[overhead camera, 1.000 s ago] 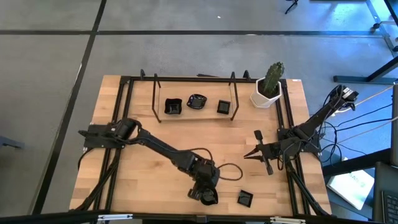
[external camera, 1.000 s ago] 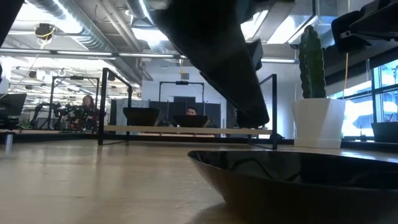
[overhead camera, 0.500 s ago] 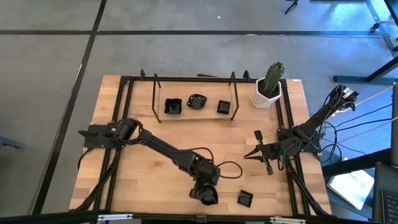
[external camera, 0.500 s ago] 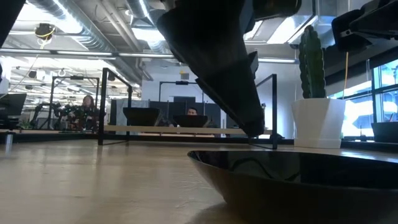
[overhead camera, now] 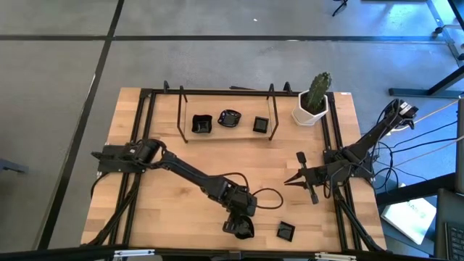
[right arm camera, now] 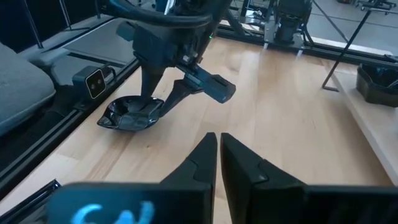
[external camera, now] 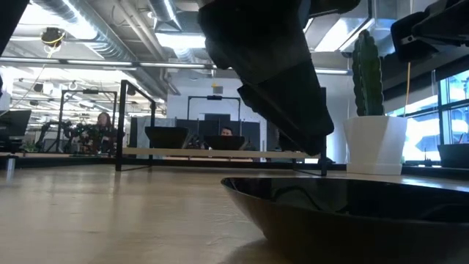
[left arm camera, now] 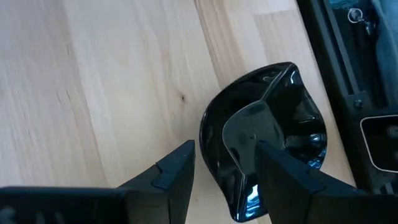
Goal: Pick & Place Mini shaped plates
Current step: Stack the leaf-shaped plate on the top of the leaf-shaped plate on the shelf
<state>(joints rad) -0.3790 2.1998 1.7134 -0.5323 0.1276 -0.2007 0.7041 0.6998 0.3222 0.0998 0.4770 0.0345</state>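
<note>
Hovering left hand (left arm camera: 221,171) straddles glossy wavy-rimmed dish (left arm camera: 283,134).

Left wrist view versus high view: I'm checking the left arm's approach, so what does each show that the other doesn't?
Only the left wrist view shows the left gripper open, one finger over the wavy black dish, the other beside its rim.

Only the high view shows the shelf with three dishes, a square dish, the cactus pot and the waiting right gripper.

Both show the wavy dish on the wooden table.
</note>
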